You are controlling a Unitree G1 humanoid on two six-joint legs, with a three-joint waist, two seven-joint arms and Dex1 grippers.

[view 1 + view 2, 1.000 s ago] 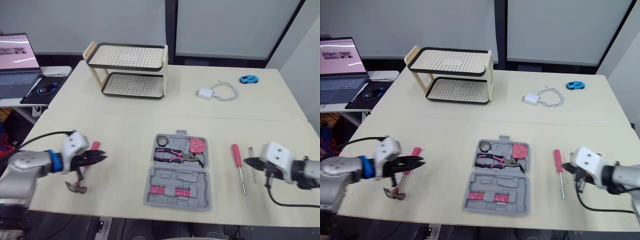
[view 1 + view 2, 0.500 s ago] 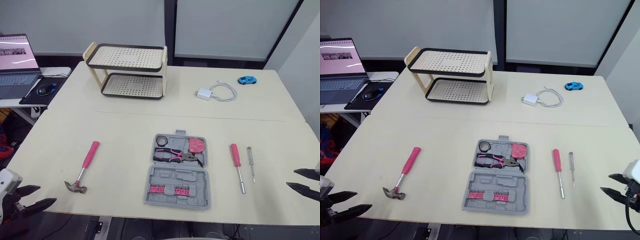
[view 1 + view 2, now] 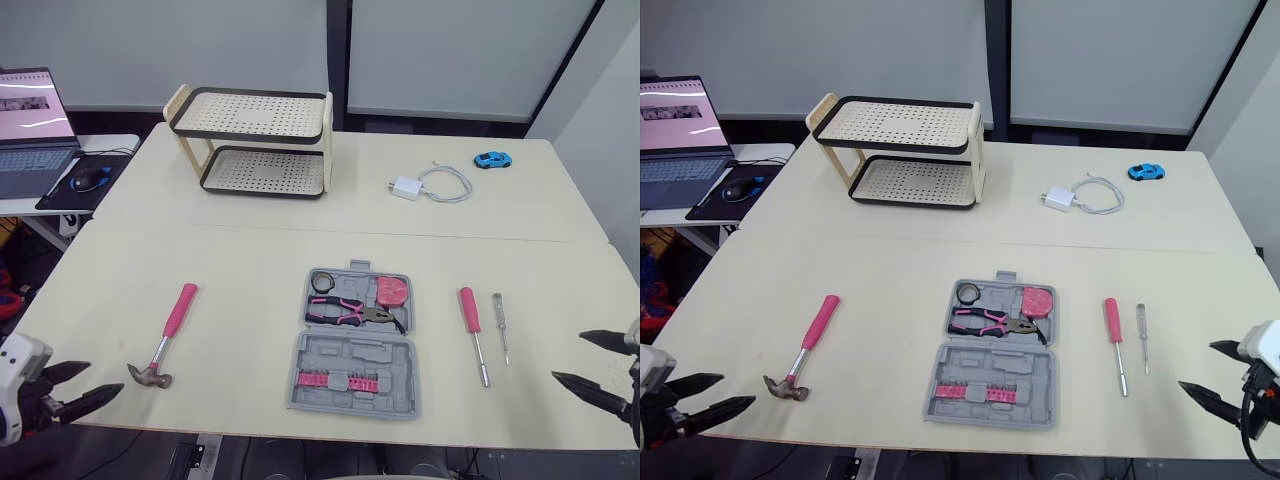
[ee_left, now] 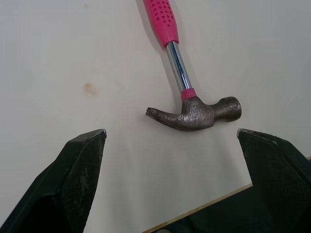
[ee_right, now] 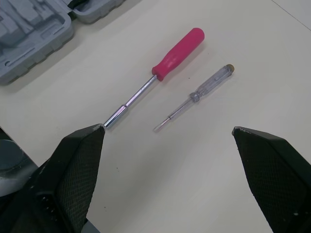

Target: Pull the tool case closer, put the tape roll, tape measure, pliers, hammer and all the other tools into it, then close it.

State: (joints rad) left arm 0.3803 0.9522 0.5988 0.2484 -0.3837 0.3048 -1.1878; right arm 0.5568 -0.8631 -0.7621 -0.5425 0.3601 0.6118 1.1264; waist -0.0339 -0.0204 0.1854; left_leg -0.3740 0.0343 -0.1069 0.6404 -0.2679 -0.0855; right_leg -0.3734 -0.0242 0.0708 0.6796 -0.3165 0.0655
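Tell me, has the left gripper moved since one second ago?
Yes. The left gripper pulled back toward the robot: from the handle of the hammer to the near edge of the table, left of the hammer's head, open.

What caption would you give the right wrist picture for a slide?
Open right gripper facing a pink-handled screwdriver and a slim clear-handled screwdriver lying side by side, grey tool case beside them.

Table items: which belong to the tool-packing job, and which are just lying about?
Job: tool case, tape roll, tape measure, pliers, hammer, pink screwdriver, clear-handled screwdriver.
Lying about: two-tier rack, charger with cable, blue toy car, laptop, mouse.
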